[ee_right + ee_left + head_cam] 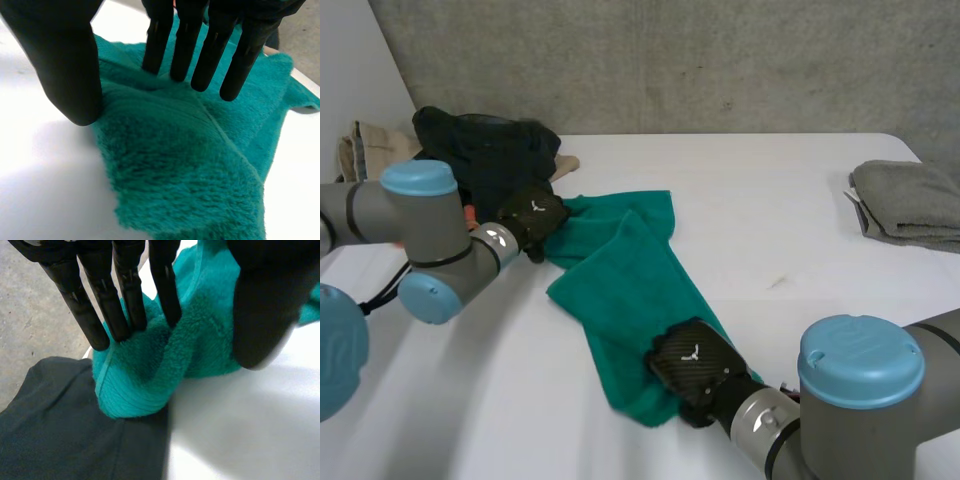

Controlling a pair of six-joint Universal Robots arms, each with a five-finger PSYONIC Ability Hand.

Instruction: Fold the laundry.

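A teal towel [620, 270] lies crumpled in a long diagonal strip across the white table [770, 190]. My left hand [532, 215] is at its far left corner, next to the dark clothes. There, the straight fingers [125, 295] and the thumb [260, 315] stand open around a bunched ridge of the teal towel [200, 340]. My right hand [692, 362] is on the near end. Its fingers [215, 45] press down into the teal towel [190, 170], and its thumb [70, 75] stands at the towel's side edge, still apart from the fingers.
A heap of dark clothes [485, 150] lies at the back left, touching the towel's corner [60, 430]. Behind it sits a beige garment [360, 150]. A folded grey towel [910, 200] rests at the table's right edge.
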